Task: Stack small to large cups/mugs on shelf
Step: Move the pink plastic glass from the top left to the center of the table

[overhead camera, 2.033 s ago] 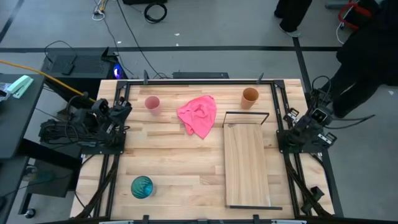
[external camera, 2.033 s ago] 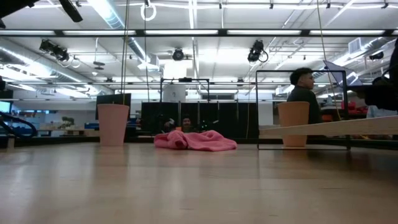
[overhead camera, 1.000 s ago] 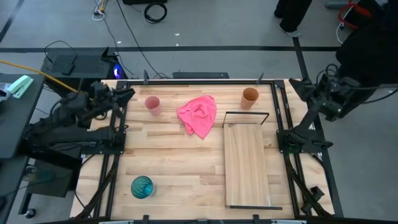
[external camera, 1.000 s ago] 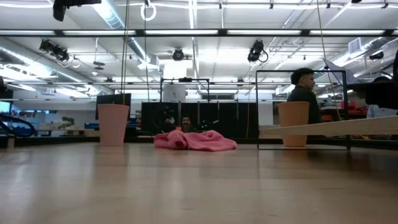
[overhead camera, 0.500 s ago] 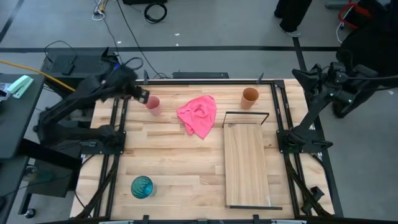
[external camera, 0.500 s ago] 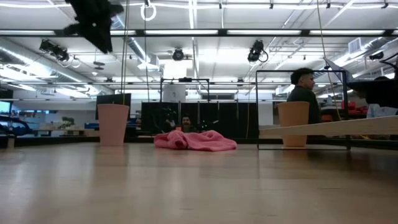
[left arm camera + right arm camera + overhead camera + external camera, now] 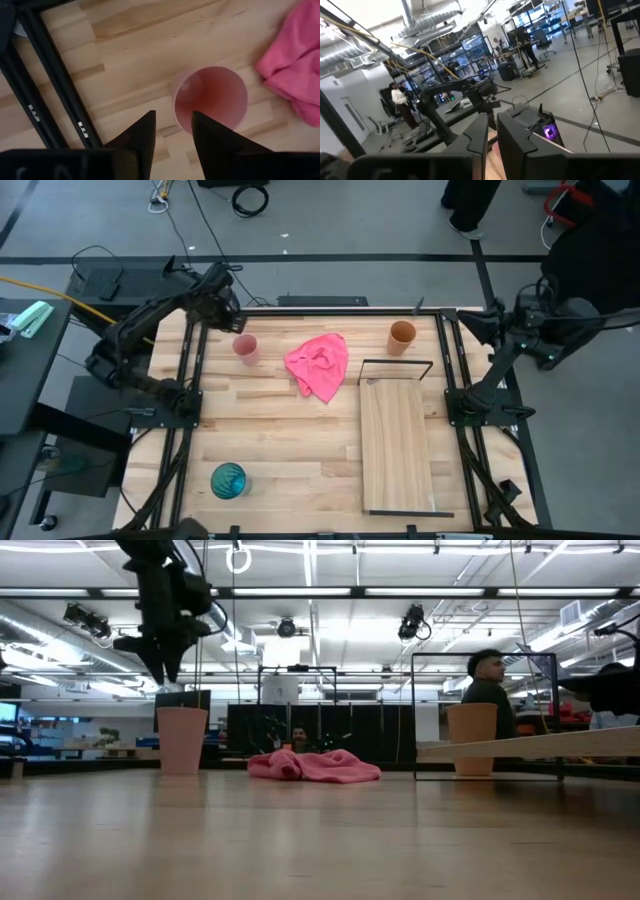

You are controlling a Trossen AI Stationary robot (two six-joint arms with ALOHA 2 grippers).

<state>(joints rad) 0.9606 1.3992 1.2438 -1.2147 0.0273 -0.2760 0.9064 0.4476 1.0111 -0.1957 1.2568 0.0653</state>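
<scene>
A pale pink cup [image 7: 245, 346] [image 7: 182, 740] stands upright at the table's far left. My left gripper [image 7: 230, 315] [image 7: 160, 678] hangs above it, open, fingers pointing down over the cup's rim [image 7: 182, 95] without touching. An orange-brown cup [image 7: 402, 336] [image 7: 472, 738] stands at the far right, just behind the shelf's black wire frame [image 7: 395, 370]. The shelf [image 7: 397, 445] lies lengthwise on the right half. A teal cup [image 7: 228, 480] stands near the front left. My right gripper [image 7: 478, 320] [image 7: 492, 132] is raised over the table's right edge, fingers a narrow slit apart, holding nothing.
A crumpled pink cloth [image 7: 320, 365] [image 7: 315, 766] lies between the pink and orange-brown cups. Black frame rails [image 7: 185, 380] run along the table's left and right sides. A person [image 7: 490, 680] sits beyond the far edge. Bare tabletop [image 7: 290, 450] stretches between the teal cup and the shelf.
My left arm has swung down from the table's left edge toward the far edge and the pink cup. Its gripper now points down just above that cup. My right arm has stayed raised over the right edge, its gripper rising a little and turning sideways. No cup has moved.
</scene>
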